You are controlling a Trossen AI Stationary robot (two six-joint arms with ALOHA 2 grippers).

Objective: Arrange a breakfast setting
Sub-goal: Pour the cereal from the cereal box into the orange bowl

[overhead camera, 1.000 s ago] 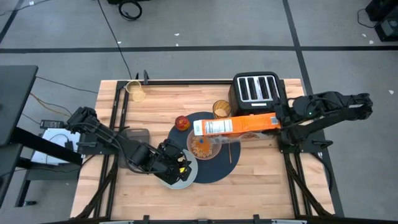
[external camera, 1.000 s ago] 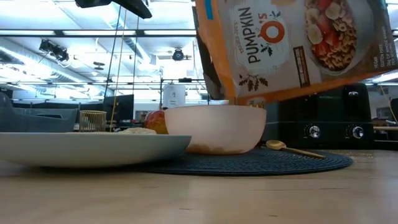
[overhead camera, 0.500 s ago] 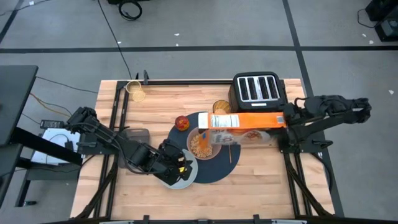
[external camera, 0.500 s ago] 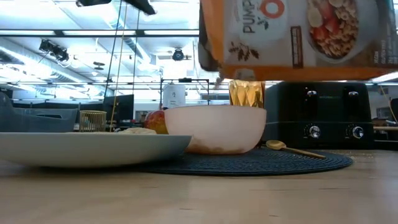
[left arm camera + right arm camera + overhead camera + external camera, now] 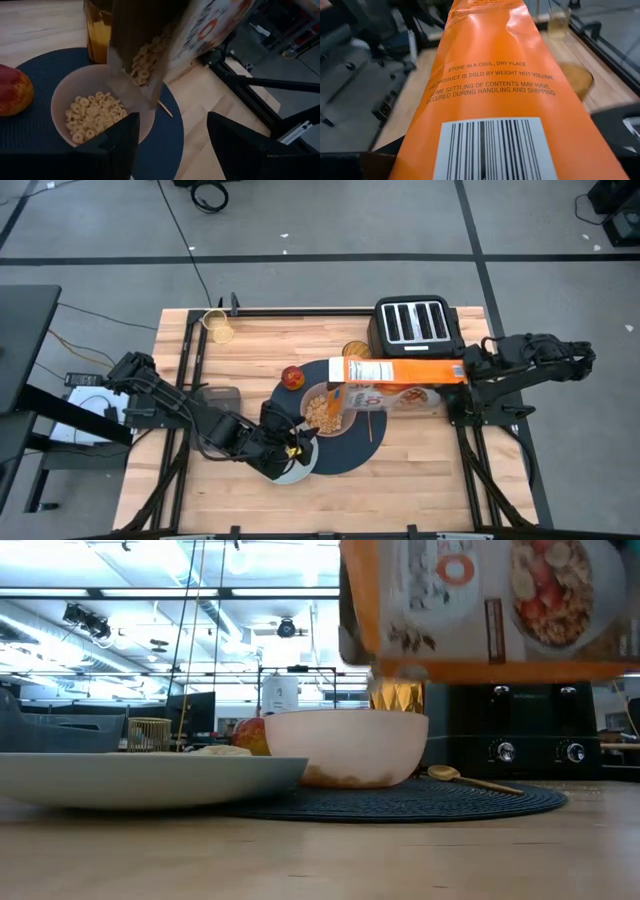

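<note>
The round dark-blue placemat (image 5: 345, 448) carries the pinkish bowl (image 5: 322, 412), which holds cereal rings (image 5: 90, 112). The gold spoon (image 5: 470, 779) lies on the mat beside the bowl. The red apple (image 5: 292, 377) and the amber glass (image 5: 352, 351) stand at the mat's far edge. The pale-blue plate (image 5: 150, 780) with bread (image 5: 222, 750) rests at the mat's near left. My left gripper (image 5: 288, 450) hangs open above the plate. My right gripper (image 5: 463, 370) is shut on the orange-and-white cereal box (image 5: 395, 372), whose open end (image 5: 135, 70) is above the bowl. My right gripper holds the cereal box by its closed bottom end (image 5: 452, 370), coming level from the table's right along the box's length. The box itself hides the fingers in the right wrist view. The box is lifted clear and about level, its open end (image 5: 375, 650) above the bowl.
The black toaster (image 5: 412, 325) stands at the far right behind the box. A small cup (image 5: 218, 326) sits at the far left corner. A grey lidded container (image 5: 215, 398) lies left of the mat. Bare wood lies along the near edge (image 5: 400, 490).
My right gripper has drawn back toward the table's right edge and turned the cereal box. The box was slanted with its open end down over the bowl; it now lies about level, its open end raised, with a narrow side up.
</note>
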